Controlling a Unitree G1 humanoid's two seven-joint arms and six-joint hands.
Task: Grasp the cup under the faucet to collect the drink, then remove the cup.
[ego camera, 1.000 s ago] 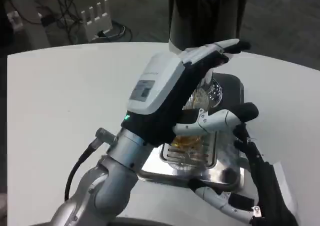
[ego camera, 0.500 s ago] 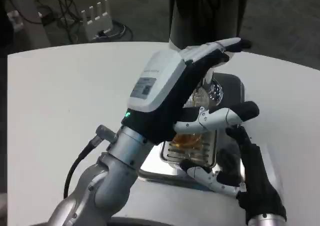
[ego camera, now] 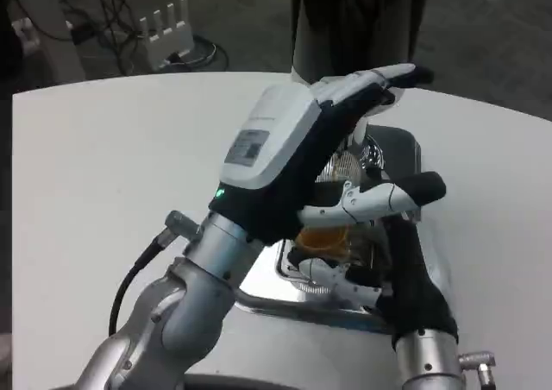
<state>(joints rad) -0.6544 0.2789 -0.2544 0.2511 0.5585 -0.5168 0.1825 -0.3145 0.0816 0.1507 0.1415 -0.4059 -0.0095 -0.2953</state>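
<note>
— Cup [ego camera: 325, 237] where?
— On drip tray [ego camera: 392, 308], near middle of table, mostly hidden behind left hand [ego camera: 297, 161].
— Hands?
— Left spread, holding nothing. Right hand [ego camera: 392, 273] nearer, just right of cup; grip unclear.

silver forearms, a black cable [ego camera: 138, 273], and a white-backed left hand [ego camera: 297, 161] with black-and-white fingers and a green light.

The clear cup [ego camera: 326, 237], holding amber drink, stands upright on the slotted metal drip tray [ego camera: 341, 279], just below the faucet [ego camera: 369, 154], and is largely hidden, so its rim cannot be made out.
</note>
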